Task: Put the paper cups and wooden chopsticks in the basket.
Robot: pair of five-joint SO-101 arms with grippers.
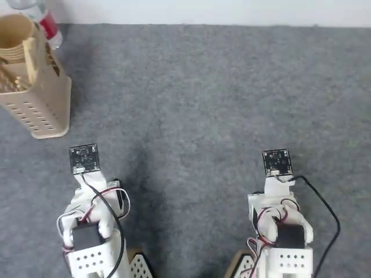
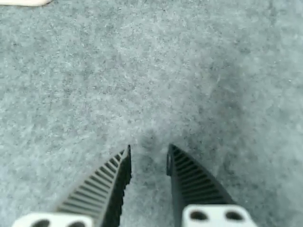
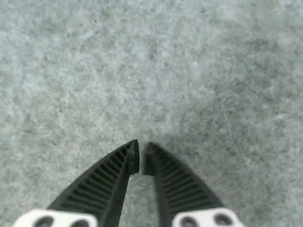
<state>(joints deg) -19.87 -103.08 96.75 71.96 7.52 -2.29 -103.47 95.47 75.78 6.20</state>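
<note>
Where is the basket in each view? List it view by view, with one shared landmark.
High view: basket at the grey mat's far left corner.
Left wrist view: pale sliver at the frame edge beyond the left tool, likely its base.
Right wrist view: bare mat ahead of the right tool.
Shared landmark: the grey mat.

The left arm [image 1: 91, 226] and right arm [image 1: 280, 227] sat folded at the near edge; left gripper [image 2: 148, 155] slightly parted, right gripper [image 3: 142, 157] closed.
</note>
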